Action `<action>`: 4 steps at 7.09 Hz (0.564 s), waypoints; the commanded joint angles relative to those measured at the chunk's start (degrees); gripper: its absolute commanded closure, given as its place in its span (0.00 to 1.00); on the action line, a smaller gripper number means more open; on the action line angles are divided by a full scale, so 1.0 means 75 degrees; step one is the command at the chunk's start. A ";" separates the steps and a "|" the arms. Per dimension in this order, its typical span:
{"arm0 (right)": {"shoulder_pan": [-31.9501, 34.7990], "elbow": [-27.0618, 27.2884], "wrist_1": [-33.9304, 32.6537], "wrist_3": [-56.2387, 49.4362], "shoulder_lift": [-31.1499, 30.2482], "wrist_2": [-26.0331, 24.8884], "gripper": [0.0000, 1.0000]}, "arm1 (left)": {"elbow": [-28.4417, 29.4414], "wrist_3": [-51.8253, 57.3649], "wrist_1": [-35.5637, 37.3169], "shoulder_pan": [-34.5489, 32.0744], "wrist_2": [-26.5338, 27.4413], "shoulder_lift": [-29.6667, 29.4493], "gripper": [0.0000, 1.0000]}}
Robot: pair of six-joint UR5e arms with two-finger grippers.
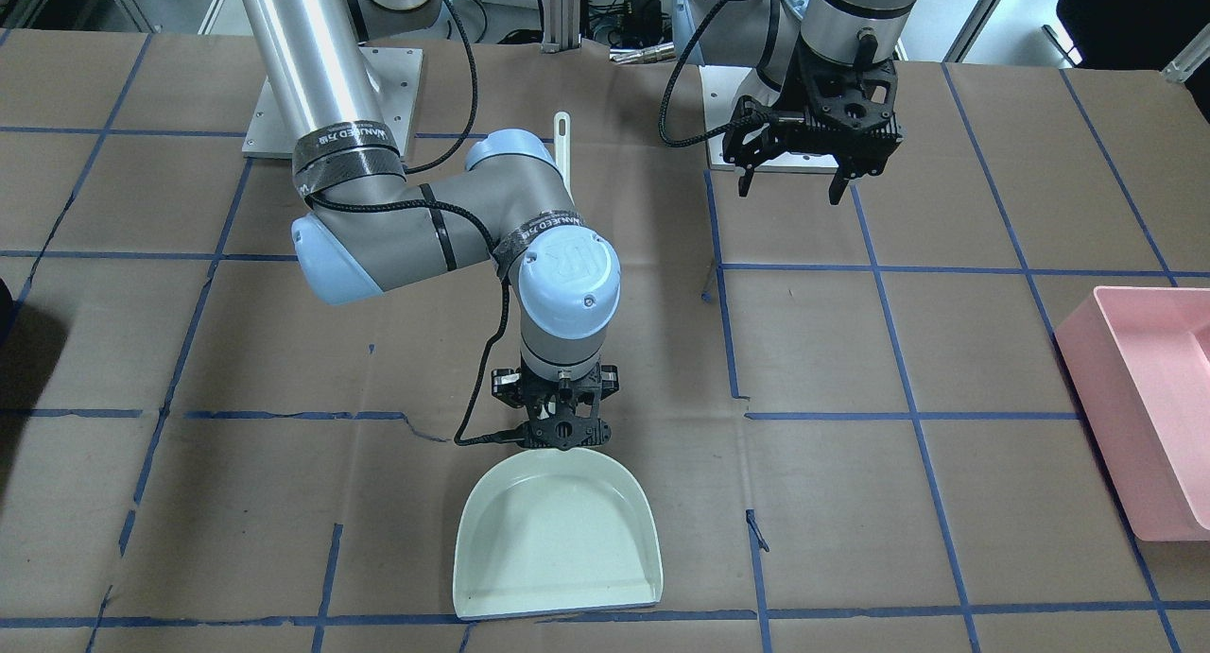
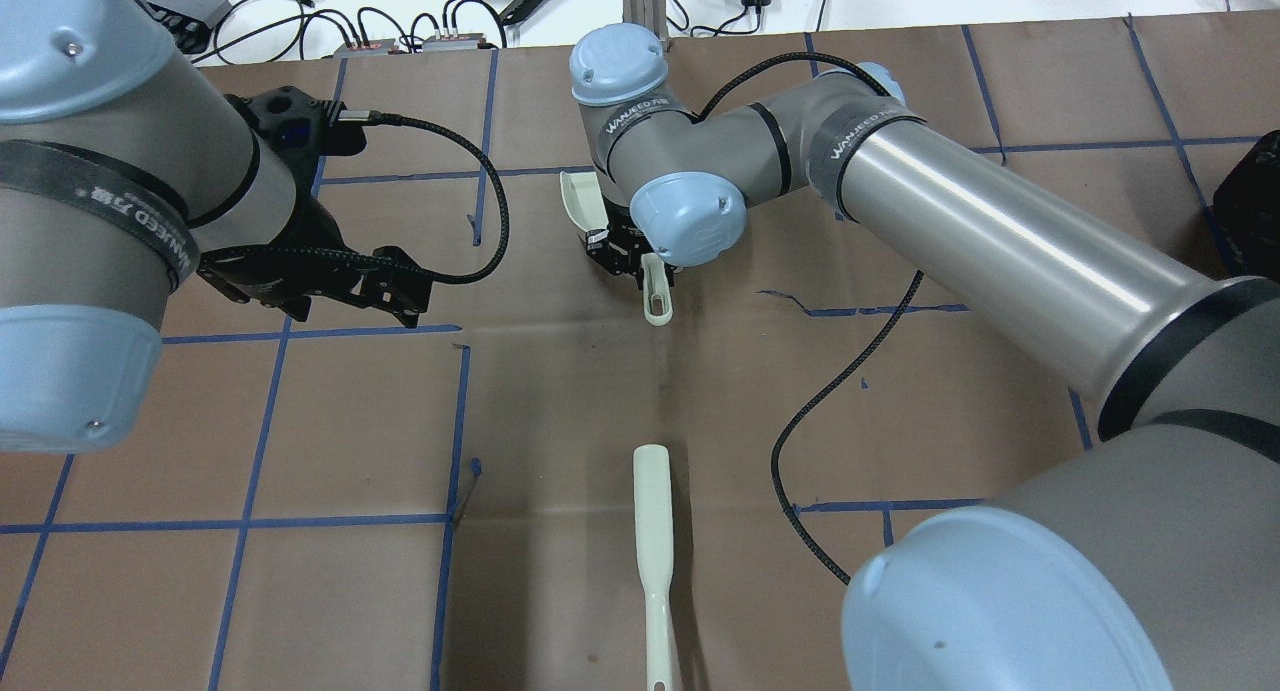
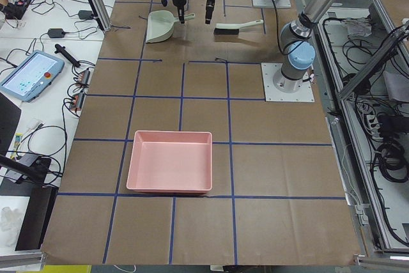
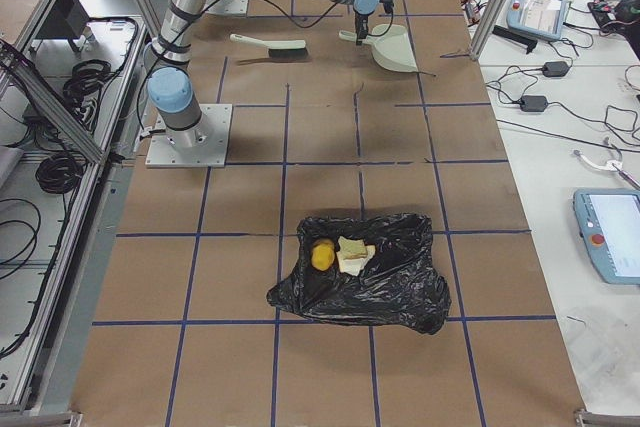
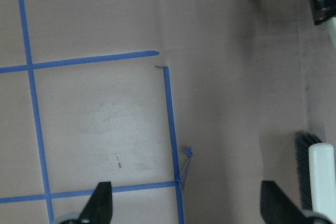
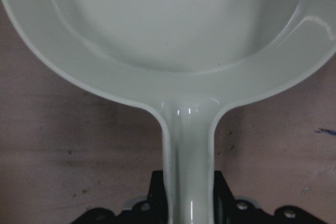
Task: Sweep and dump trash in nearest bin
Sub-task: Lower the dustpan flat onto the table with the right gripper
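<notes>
Dustpan handle: pinched in right pincer, empty pan flat on counter. Left pincer: spread, idle. Bread, potato: already in black bag. Advice: release handle straight, lift clear without dragging pan

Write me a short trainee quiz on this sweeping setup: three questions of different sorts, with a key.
1. Short answer: is the left hand open or shut, and does it touch the brush?
2. Multiple choice: the right hand grips A) the brush, B) the dustpan by its handle, C) nothing.
3. True or false: the potato and bread lie in the black bag.
Key: 1 open, not touching; 2 B; 3 true.
</notes>
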 commanded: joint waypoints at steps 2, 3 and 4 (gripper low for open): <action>-0.0001 -0.0004 -0.0042 0.0031 0.0021 0.0053 0.55 | 0.0563 0.0027 -0.0510 0.0025 0.0042 -0.0109 0.01; -0.0024 -0.0016 -0.0170 0.0008 0.0033 0.0064 0.01 | 0.0822 0.0038 -0.0770 0.0025 0.0054 -0.0121 0.01; -0.0059 -0.0016 -0.0160 0.0008 0.0033 0.0064 0.00 | 0.0871 0.0038 -0.0958 0.0025 0.0054 -0.0063 0.01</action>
